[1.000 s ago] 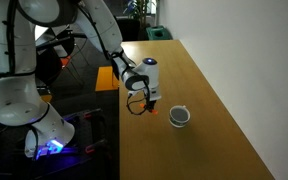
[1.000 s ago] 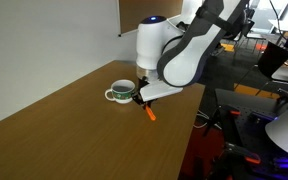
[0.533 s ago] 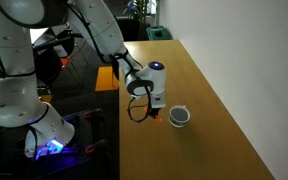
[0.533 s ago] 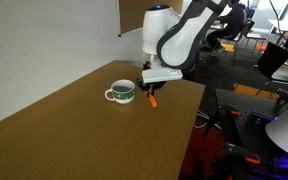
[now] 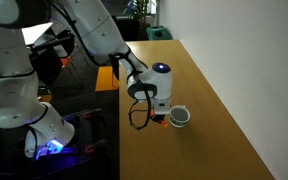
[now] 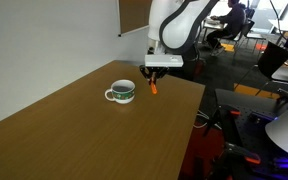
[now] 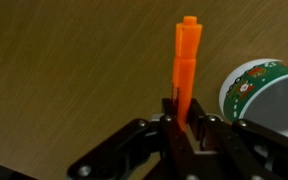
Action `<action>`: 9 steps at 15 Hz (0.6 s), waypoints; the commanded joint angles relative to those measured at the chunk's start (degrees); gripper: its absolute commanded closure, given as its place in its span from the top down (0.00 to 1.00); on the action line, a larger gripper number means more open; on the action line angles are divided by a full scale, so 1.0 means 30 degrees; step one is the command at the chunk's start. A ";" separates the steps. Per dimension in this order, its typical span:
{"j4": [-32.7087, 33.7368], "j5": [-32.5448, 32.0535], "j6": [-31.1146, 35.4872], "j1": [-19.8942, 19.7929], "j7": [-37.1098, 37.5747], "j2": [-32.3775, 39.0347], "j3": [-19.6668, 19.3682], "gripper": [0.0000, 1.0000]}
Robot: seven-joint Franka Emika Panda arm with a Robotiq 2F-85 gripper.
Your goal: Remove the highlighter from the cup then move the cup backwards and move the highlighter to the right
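Wrist view: the two dark fingers (image 7: 171,124) of the gripper (image 7: 184,120) are pressed narrowly together on the lower end of the highlighter (image 7: 186,65). The orange pen runs straight out from between them over the brown bench (image 7: 64,70). This grip is plain only here; in both exterior views the fingers show only small below the gripper head. Just to one side of the pen, clear of the fingers, is the cup (image 7: 269,95). This view also shows a green band with red marks around its outside.

In an exterior view the highlighter (image 6: 153,87) hangs tip-down under the gripper (image 6: 155,76). It is outside the cup (image 6: 122,92) and just beside it, between the cup and the bench edge on the robot's side. Its tip is clear of the wood. The cup's handle shows here, pointing away from the pen.

In an exterior view from another spot, the cup (image 5: 180,117) shows its dark inside. It sits toward the middle of the bench top, and only a speck of orange (image 5: 155,117) peeks out below the gripper (image 5: 160,108).

By my count there is one highlighter, one cup and one arm (image 6: 179,25) with one gripper.
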 commanded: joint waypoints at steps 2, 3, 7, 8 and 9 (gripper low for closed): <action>-0.0167 0.0044 -0.1283 -0.1228 -0.0041 -0.1251 -0.0194 0.05; 0.0007 0.0059 -0.1607 -0.1472 0.0093 -0.1204 -0.0258 0.05; 0.0792 0.0391 -0.2343 -0.2455 0.0464 -0.0469 -0.0390 0.05; 0.0920 0.0477 -0.2328 -0.2643 0.0584 -0.0294 -0.0422 0.05; 0.1024 0.0582 -0.2246 -0.2805 0.0758 -0.0135 -0.0462 0.05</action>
